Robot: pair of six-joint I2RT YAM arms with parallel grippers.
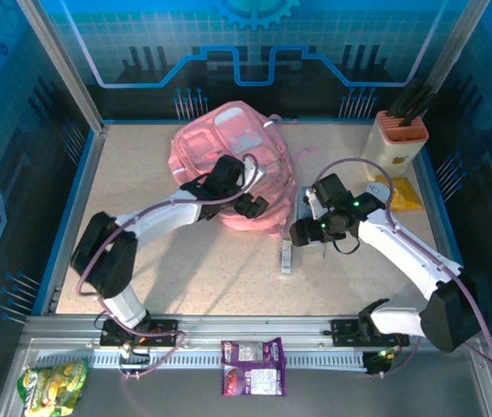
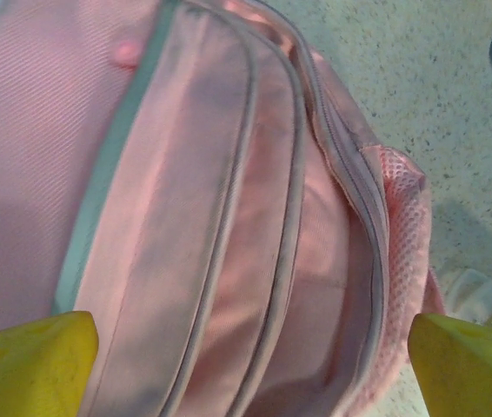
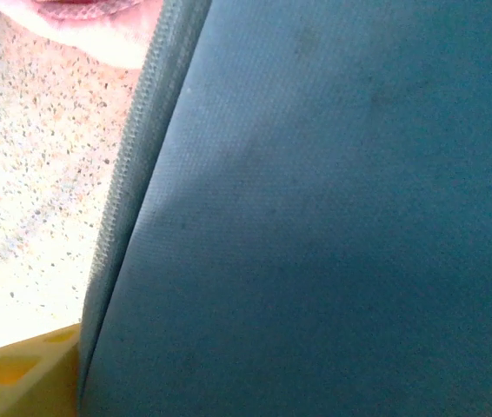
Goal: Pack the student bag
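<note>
Backpack pink, mesh-sided; unzipped, gaping.

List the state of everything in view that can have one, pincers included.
student bag: lying on the table, one zip pocket gaping open.
left pincer: open, over that open pocket.
right pincer: against grey-blue zipped fabric; grip cannot be told.
grey-blue zipped fabric: zip shut along the stretch that shows.
pen holder: upright, dark pens standing in it.

The bench lies open from 7 to 9 o'clock; the student bag blocks 12, while the orange-topped holder and yellow packet crowd 2.
</note>
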